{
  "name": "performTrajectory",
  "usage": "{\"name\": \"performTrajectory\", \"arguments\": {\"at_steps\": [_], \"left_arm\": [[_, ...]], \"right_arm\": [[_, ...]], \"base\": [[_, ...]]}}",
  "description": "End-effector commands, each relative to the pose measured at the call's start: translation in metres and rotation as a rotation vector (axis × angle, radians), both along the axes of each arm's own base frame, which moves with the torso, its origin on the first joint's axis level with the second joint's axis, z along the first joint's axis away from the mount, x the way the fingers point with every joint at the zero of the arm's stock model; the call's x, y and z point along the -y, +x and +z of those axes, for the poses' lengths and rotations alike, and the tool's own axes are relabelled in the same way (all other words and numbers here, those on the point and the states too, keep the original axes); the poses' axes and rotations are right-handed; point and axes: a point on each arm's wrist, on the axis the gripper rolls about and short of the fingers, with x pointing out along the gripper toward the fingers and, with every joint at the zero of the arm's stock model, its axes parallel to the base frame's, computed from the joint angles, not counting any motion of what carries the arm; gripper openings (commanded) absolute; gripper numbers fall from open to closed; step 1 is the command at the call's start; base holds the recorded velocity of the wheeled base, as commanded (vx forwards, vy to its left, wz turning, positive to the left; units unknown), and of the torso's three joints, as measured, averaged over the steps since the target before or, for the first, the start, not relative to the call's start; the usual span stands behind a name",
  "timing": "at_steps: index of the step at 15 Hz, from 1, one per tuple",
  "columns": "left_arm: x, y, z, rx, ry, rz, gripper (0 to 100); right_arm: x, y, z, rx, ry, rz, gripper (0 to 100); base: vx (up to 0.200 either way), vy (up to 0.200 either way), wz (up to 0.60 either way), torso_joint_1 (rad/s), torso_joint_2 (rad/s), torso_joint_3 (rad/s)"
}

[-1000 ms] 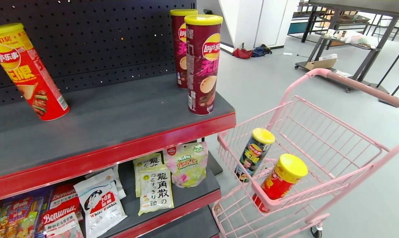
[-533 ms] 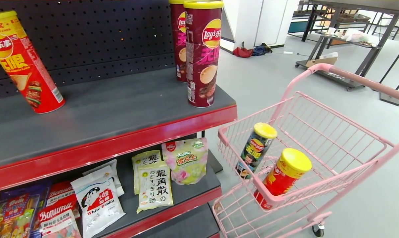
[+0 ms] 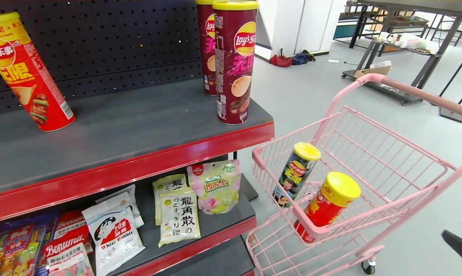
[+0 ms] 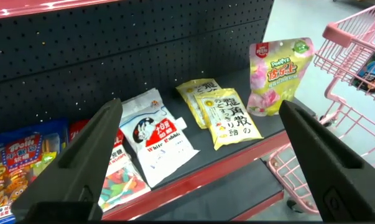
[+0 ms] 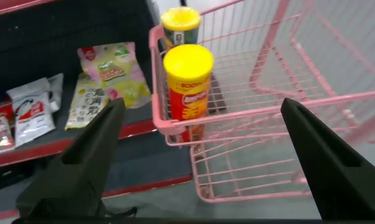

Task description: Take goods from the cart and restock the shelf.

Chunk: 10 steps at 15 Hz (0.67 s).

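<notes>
Two chip cans stand in the pink cart point(image 3: 372, 157): a dark can point(image 3: 297, 174) with a yellow lid, and a red can point(image 3: 328, 205) leaning at the front corner. On the grey top shelf point(image 3: 131, 130) stand two maroon cans point(image 3: 233, 63) near the right end and a red can point(image 3: 26, 73) at the left. My right gripper point(image 5: 203, 168) is open and empty, short of the cart, with the red can point(image 5: 187, 87) and the dark can point(image 5: 180, 28) beyond it. My left gripper point(image 4: 199, 174) is open and empty, facing the lower shelf.
Snack bags point(image 3: 179, 214) lie on the lower shelf point(image 3: 215, 230), and a pink-green pouch point(image 4: 277, 74) stands by its right end. The top shelf has free room between the cans. Open grey floor point(image 3: 426, 230) lies right of the cart, with metal tables point(image 3: 403, 42) far behind.
The head camera tilted down a little early on, shifting the whole picture up. A dark part of my right arm has come into the lower right corner. Cans and cart stayed put.
</notes>
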Motion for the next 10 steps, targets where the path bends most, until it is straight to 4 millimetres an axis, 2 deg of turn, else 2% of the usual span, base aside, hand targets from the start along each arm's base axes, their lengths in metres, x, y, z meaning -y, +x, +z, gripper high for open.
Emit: {"name": "performTrajectory", "arguments": {"at_steps": [1, 4, 10], "left_arm": [[0.000, 0.000, 0.000, 0.000, 0.000, 0.000, 100], [0.000, 0.000, 0.000, 0.000, 0.000, 0.000, 100], [0.000, 0.000, 0.000, 0.000, 0.000, 0.000, 100]], "right_arm": [[-0.019, 0.067, -0.026, -0.227, 0.042, 0.075, 100], [-0.026, 0.094, -0.039, -0.281, 0.036, 0.077, 100], [-0.041, 0.113, -0.046, -0.346, 0.014, 0.137, 100]], "base": [[0.000, 0.000, 0.00, 0.000, 0.00, 0.000], [0.000, 0.000, 0.00, 0.000, 0.00, 0.000], [0.000, 0.000, 0.00, 0.000, 0.00, 0.000]]}}
